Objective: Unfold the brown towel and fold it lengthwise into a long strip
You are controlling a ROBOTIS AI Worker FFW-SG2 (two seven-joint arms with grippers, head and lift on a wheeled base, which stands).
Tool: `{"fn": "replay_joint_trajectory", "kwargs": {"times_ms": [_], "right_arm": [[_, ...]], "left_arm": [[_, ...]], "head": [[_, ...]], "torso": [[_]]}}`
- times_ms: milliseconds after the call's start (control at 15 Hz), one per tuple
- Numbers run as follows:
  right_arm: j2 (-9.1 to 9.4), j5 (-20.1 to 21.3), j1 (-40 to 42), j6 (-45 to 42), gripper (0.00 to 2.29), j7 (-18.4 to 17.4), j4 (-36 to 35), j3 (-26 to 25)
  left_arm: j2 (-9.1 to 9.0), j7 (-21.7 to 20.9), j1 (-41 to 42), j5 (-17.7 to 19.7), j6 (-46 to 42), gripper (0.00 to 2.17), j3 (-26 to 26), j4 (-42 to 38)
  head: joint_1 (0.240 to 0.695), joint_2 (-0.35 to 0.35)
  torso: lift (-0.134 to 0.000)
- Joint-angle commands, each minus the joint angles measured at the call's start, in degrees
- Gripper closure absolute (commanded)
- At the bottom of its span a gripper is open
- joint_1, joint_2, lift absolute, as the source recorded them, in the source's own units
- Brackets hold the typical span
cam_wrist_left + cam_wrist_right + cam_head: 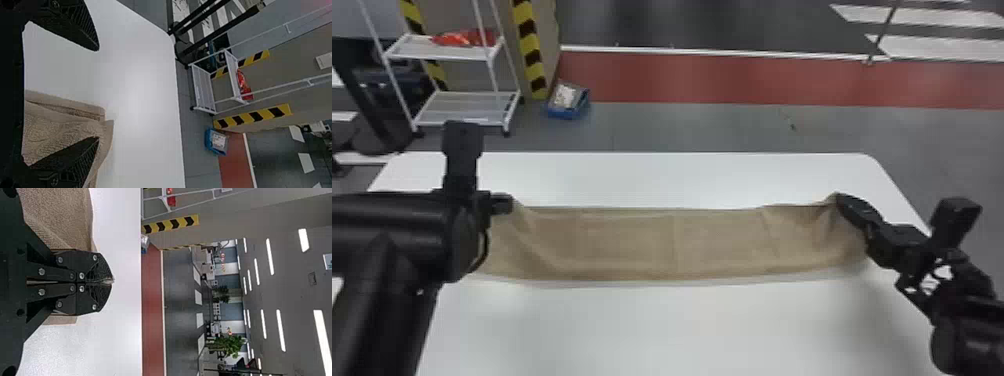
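The brown towel (652, 245) lies across the white table as a wide strip, wrinkled at both ends. At its left end is my left gripper (504, 204); in the left wrist view the left gripper (98, 94) stands open, one finger over the towel (66, 129) and the other above bare table. My right gripper (839, 197) is at the far corner of the towel's right end. In the right wrist view the right gripper (111, 281) is shut, with a bit of cloth pinched at its tips and the towel (62, 215) beside and beneath it.
The white table (652, 325) has bare surface in front of the towel and a narrower band behind it. Beyond the table stand a white wire shelf (467, 107) and a blue box (568, 102) on the floor.
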Motion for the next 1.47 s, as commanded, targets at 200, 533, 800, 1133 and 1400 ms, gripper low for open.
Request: {"fn": "replay_joint_trajectory", "kwargs": {"times_ms": [200,533,800,1133,1400], "right_arm": [[0.21,0.4,0.0,0.2,1.42,0.0,0.0,0.6],[0.48,0.4,0.4,1.2,1.42,0.0,-0.6,1.3],[0.57,0.4,0.7,1.4,1.42,0.0,-0.9,1.3],[0.57,0.3,1.1,1.4,1.42,0.0,-1.1,1.1],[0.48,0.1,1.5,1.2,1.42,0.1,-1.2,0.5]], "left_arm": [[1.81,-11.8,9.4,5.4,-3.2,0.23,9.1,-8.6],[2.69,-20.1,13.6,7.7,-6.6,0.55,12.3,-9.1],[3.83,-21.8,14.9,7.7,-6.2,0.49,12.4,-9.6],[4.45,-24.2,15.3,7.7,-2.3,0.44,12.4,-9.7],[4.27,-24.0,15.8,7.9,-2.2,1.03,12.4,-11.3]], "head": [[0.695,-0.049],[0.695,-0.031],[0.695,-0.029],[0.695,-0.028],[0.695,-0.039]], "torso": [[-0.123],[-0.123],[-0.123],[-0.123],[-0.123]]}}
